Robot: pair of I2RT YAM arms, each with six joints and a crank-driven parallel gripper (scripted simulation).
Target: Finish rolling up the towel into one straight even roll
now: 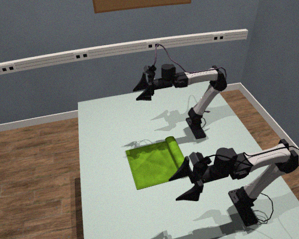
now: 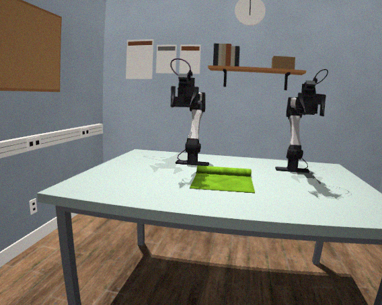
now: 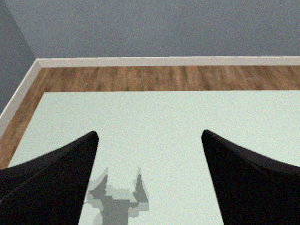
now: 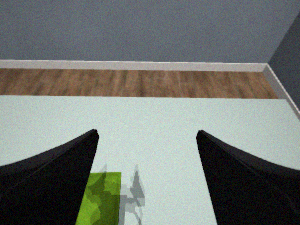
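The counter (image 1: 103,126) (image 2: 122,201) (image 3: 150,114) (image 4: 150,119) carries the green towel (image 1: 148,168) (image 2: 223,183) (image 4: 107,199), part-rolled; in the top view, its roll (image 1: 176,151) (image 2: 223,171) lies at 3 o'clock. Left end effector (image 1: 172,190) (image 2: 305,114) (image 3: 151,132), at 4 o'clock, and right end effector (image 1: 135,95) (image 2: 188,108) (image 4: 148,132), at 12: both raised, spread wide, gripping nothing. The left hides the towel's 4 o'clock corner; the right wrist view crops the towel.
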